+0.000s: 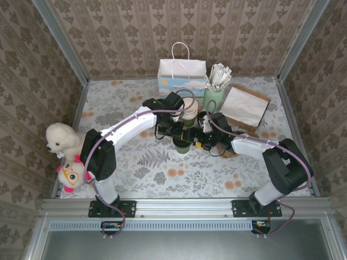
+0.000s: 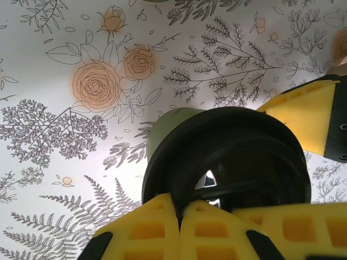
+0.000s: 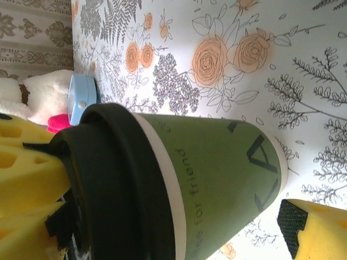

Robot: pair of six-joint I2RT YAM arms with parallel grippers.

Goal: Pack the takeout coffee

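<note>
The takeout coffee (image 1: 182,147) is a small green paper cup (image 3: 217,168) with "for friend" printed on it. It stands near the table's middle with a round black lid (image 2: 233,151) on top. My left gripper (image 2: 181,210) reaches down from behind and is shut just over the lid's near rim, its yellow pads pinched together; from above it (image 1: 178,137) hovers over the cup. My right gripper (image 1: 198,143) comes in from the right and is open, with the cup between its spread fingers (image 3: 295,225). One of its fingers (image 2: 312,114) stands beside the lid.
A white paper bag (image 1: 181,75) stands at the back. In front of it are a stack of lidless cups (image 1: 190,108) and a pale-green holder of white sticks (image 1: 214,93). Flat paper bags (image 1: 246,105) lie at back right. Two plush toys (image 1: 64,140) sit at the left edge.
</note>
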